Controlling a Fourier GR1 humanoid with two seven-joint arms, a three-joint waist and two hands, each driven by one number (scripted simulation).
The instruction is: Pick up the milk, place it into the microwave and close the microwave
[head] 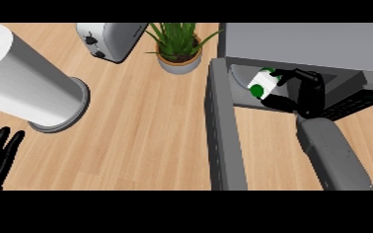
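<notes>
The milk carton point(259, 82), white with green marks, is tilted inside the mouth of the grey microwave point(291, 42) at the upper right. My right hand point(304, 91) reaches into the opening with its fingers curled round the carton. The microwave's door point(221, 128) stands open, swung out toward me as a long grey slab. Fingers up, my left hand point(9, 148) rests open at the left edge.
A tall white cylinder point(33, 81) on a grey base stands at the left. A silver toaster point(109, 38) sits at the back. Beside it, close to the microwave's left side, is a potted green plant point(177, 47). Bare wood counter point(146, 138) lies between the cylinder and the door.
</notes>
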